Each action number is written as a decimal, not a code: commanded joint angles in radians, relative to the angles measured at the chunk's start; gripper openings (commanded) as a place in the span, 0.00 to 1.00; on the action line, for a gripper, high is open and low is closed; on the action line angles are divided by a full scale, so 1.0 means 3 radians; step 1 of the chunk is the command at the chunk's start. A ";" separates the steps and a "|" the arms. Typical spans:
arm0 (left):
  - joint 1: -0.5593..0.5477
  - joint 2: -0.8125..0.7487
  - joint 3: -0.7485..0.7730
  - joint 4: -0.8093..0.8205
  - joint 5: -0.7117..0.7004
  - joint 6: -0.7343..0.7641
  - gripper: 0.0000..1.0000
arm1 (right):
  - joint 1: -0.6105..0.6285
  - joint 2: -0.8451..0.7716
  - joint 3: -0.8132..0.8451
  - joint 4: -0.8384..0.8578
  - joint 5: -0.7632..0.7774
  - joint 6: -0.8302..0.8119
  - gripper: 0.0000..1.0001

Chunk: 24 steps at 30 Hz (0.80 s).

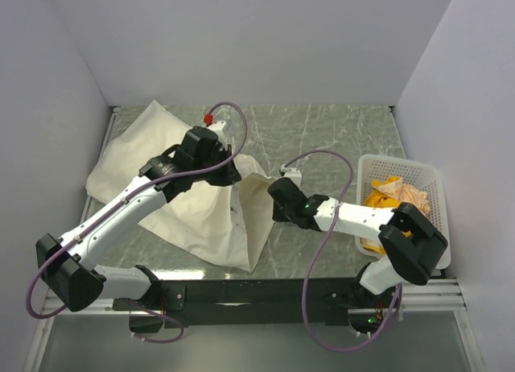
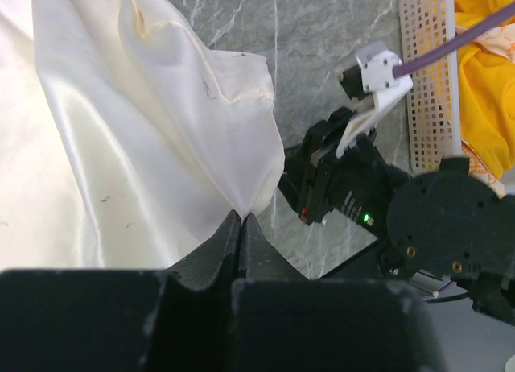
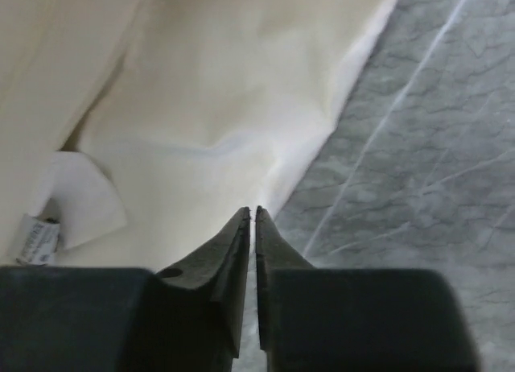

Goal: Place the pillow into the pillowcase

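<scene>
The pillowcase (image 1: 201, 219) is a plain cream wrinkly sack spread over the left and middle of the table, with its right edge lifted into a peak. My left gripper (image 1: 229, 171) is shut on a fold of it, and the left wrist view shows the cloth (image 2: 145, 130) pinched at the tips of the left gripper (image 2: 241, 214). My right gripper (image 1: 273, 198) is at the sack's right edge. In the right wrist view, the right gripper (image 3: 254, 211) is just opening at the thin hem of the pillowcase (image 3: 201, 106). The pillow does not show in any view.
A white perforated basket (image 1: 438, 175) holding yellow and orange cloth (image 1: 385, 196) stands at the right edge of the grey marble table (image 1: 322, 138). White walls close in the back and both sides. A small sewn label (image 3: 36, 239) hangs inside the sack.
</scene>
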<state>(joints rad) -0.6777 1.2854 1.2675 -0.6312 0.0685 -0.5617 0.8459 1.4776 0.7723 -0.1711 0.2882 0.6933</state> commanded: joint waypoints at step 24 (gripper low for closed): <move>-0.1778 -0.0460 -0.1371 -0.0171 -0.2058 -0.2431 0.65 | -0.1122 -0.0222 -0.0094 0.0886 -0.1257 0.0540 0.68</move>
<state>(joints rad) -1.0958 1.2221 0.9588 -0.5709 -0.2981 -0.9390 0.4892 1.4147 0.7589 -0.0315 -0.0032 0.7372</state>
